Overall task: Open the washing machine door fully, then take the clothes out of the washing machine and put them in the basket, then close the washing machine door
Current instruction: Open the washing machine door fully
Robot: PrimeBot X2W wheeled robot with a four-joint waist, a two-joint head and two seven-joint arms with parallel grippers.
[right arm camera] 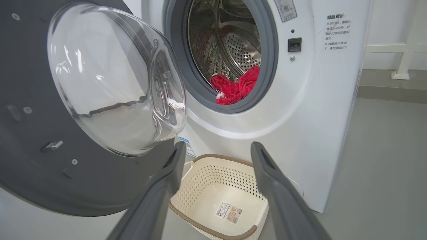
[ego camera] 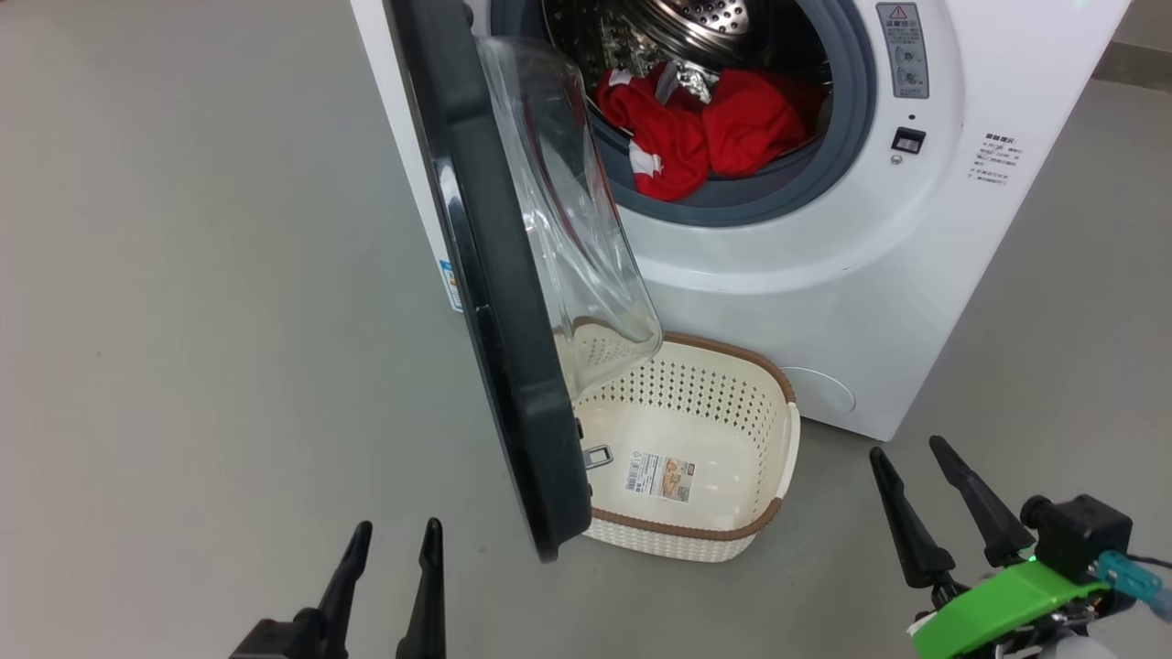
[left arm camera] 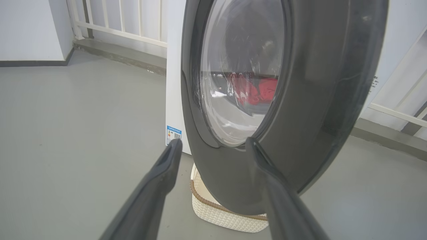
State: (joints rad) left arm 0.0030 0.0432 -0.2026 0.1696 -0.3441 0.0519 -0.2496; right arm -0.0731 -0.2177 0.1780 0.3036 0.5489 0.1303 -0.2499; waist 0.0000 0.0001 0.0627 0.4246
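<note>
The white washing machine (ego camera: 824,275) stands ahead with its black-rimmed door (ego camera: 494,302) swung about halfway open, edge-on to me, the glass bowl (ego camera: 577,229) bulging toward the drum. Red clothes (ego camera: 705,128) lie at the drum's mouth against the grey gasket, also seen as clothes (right arm camera: 235,88). The cream basket (ego camera: 769,458) sits empty on the floor below the opening, partly under the door. My left gripper (ego camera: 394,540) is open, low and left of the door's outer face (left arm camera: 320,100). My right gripper (ego camera: 916,453) is open, right of the basket (right arm camera: 200,186), touching nothing.
Grey floor (ego camera: 183,320) spreads wide to the left of the machine. A white railing (left arm camera: 116,26) and a low kerb run along the far wall. A blue sticker (left arm camera: 173,134) marks the machine's side.
</note>
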